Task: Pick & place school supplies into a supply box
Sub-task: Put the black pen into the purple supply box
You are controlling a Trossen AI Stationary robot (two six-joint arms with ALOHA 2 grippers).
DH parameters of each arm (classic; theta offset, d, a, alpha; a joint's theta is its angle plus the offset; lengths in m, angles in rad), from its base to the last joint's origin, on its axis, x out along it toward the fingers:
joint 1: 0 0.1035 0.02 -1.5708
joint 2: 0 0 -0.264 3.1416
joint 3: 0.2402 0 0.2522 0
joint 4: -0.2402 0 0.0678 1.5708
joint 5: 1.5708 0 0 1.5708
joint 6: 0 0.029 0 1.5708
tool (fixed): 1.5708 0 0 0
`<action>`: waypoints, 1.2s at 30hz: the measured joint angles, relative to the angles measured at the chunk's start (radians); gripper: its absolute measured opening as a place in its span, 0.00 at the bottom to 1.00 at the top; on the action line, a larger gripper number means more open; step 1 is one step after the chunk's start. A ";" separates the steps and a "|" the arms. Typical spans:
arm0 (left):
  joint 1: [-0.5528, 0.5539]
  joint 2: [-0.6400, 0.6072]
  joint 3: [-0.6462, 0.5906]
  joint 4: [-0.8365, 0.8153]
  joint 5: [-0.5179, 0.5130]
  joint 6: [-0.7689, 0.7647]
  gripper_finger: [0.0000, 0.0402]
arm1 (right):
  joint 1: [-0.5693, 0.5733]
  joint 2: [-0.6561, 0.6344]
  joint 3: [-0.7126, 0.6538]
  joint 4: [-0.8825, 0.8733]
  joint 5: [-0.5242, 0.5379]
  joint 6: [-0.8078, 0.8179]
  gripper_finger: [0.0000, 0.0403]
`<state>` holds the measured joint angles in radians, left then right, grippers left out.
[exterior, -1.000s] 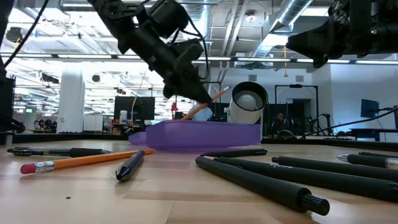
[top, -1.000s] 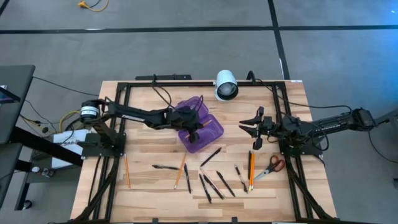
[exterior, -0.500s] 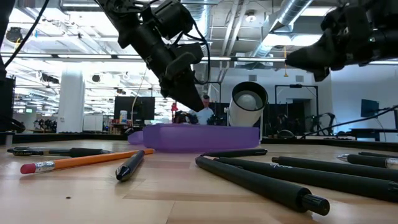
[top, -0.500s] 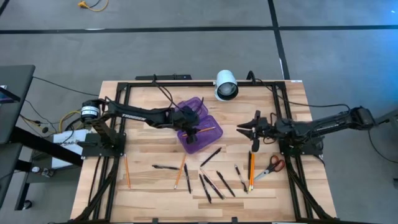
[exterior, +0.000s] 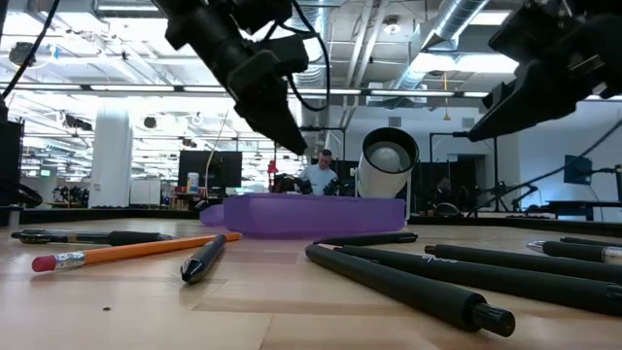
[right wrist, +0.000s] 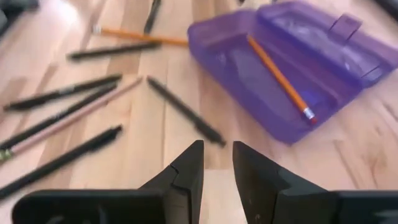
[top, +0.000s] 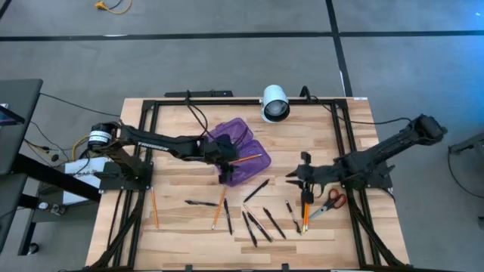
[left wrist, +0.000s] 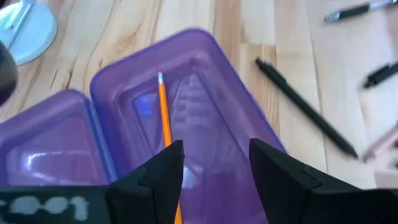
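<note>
Pencil (top: 154, 209) lies alone near the table's (top: 355, 121) left edge. Left gripper (top: 224, 175) hovers at the near-left corner of the open purple supply box (top: 257, 168), fingers partly open, holding nothing; one orange pencil (left wrist: 164, 112) rests inside the tray. Pens and pencils (top: 253, 219) lie scattered in front of the box. Right gripper (top: 305, 178) hangs above the orange pencils (top: 305, 211) beside the scissors (top: 331, 202), fingers narrowly parted, empty.

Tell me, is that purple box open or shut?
Open. The supply box has its lid folded flat beside the tray, and one orange pencil lies inside.
</note>
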<state>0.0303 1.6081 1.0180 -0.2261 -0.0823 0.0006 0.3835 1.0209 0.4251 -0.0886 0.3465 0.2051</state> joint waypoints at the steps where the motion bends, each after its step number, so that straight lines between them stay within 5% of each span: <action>1: -0.009 -0.005 0.000 -0.014 -0.011 -0.002 0.43 | 0.013 0.033 0.019 -0.008 0.010 0.004 0.20; 11: -0.125 -0.008 0.000 -0.145 -0.098 -0.101 0.43 | -0.019 0.408 0.154 0.200 0.022 -0.245 0.20; 22: -0.344 -0.013 0.000 -0.381 -0.370 -0.359 0.43 | -0.092 0.656 0.413 -0.013 -0.106 -0.421 0.20; 36: -0.544 -0.021 0.000 -0.499 -0.515 -0.619 0.43 | -0.098 0.829 0.585 -0.149 -0.147 -0.502 0.20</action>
<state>-0.5141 1.5867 1.0176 -0.7248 -0.5974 -0.6180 0.2852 1.8502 1.0104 -0.2376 0.1997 -0.2966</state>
